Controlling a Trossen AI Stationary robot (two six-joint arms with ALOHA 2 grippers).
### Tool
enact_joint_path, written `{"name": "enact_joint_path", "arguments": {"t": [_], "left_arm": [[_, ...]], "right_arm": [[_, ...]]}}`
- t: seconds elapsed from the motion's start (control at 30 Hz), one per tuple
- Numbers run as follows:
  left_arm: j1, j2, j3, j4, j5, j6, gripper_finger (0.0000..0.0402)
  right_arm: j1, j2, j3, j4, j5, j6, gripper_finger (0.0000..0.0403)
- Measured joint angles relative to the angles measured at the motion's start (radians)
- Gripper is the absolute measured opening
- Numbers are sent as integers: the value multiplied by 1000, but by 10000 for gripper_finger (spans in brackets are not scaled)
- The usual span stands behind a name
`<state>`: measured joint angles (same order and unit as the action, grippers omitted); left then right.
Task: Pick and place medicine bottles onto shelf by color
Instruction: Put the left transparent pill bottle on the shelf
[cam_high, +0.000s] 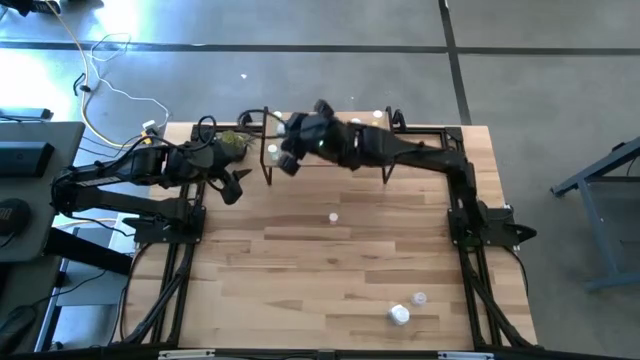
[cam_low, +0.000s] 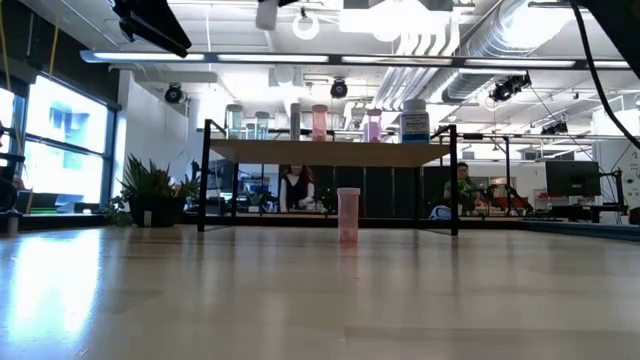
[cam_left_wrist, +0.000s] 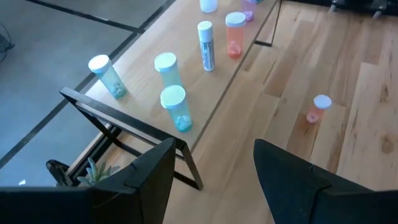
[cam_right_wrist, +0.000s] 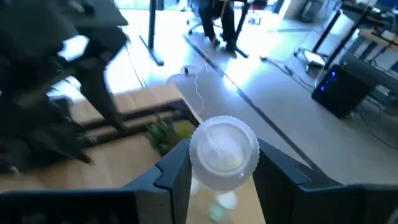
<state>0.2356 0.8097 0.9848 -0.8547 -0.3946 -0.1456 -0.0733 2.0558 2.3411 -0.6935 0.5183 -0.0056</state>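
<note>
The right gripper (cam_right_wrist: 214, 171) hung over the shelf's (cam_high: 300, 160) left end at the table's (cam_high: 300, 260) far edge, clamped on a white-capped bottle (cam_right_wrist: 224, 152); the left gripper (cam_left_wrist: 211, 168), fingers apart and empty, waited off that end; a pink bottle (cam_high: 333, 216) stood mid-table; two white bottles (cam_high: 408, 307) lay near the front edge.

One camera looks straight down on the whole table (cam_high: 330, 250). Another sits low at table height, looking across at the shelf (cam_low: 330, 152). Each wrist camera looks close past its own fingers; both low and left wrist views show the shelf.
</note>
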Motion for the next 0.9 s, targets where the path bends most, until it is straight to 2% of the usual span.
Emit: {"name": "enact_joint_path", "arguments": {"t": [0.2,0.37,0.67,0.9], "left_arm": [[0,1,0,55,-8,0,209],[0,1,0,158,-52,42,209],[0,12,0,341,-165,174,209],[26,34,1,399,-170,206,209]], "right_arm": [[-89,-23,4,4,-66,-79,128],[-169,-29,14,21,-178,-126,128],[-316,-31,12,-10,-377,-95,128],[-401,-18,-89,-21,-512,-36,128]]}}
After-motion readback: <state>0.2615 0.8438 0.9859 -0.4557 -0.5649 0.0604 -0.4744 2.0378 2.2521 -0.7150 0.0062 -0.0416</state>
